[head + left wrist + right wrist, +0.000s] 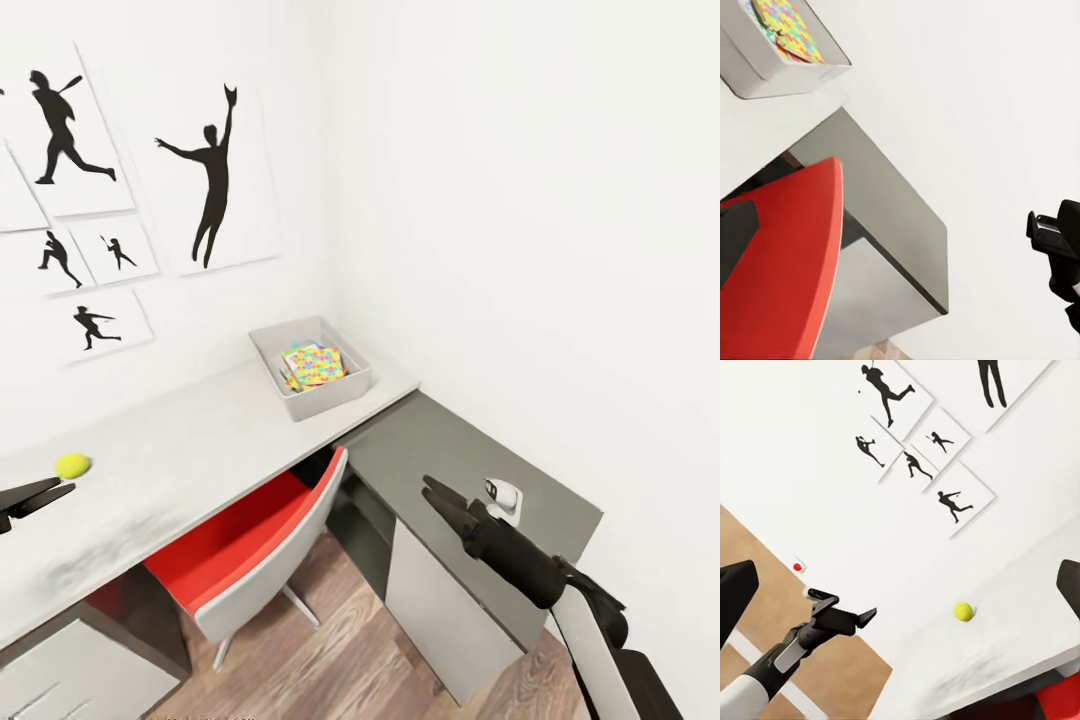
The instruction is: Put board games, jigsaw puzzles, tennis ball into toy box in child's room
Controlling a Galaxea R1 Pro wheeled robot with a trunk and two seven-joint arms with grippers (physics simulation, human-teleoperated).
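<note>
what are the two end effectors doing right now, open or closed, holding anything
Left end effector: open, empty, beside the tennis ball.
Right end effector: looks open, empty.

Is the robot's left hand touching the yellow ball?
Apart. In the right wrist view, bare wall shows between the left gripper and the tennis ball.

A chair (pixel 255 545) with a red seat and a grey shell is seen pushed partly under the desk, above a wood-patterned floor (pixel 350 660). White panels printed with black silhouettes of ball players (pixel 215 175) are hung in a cluster on the white wall (pixel 520 200). A small white object with a dark face (pixel 503 497) is seen on the lower dark surface near the corner.
</note>
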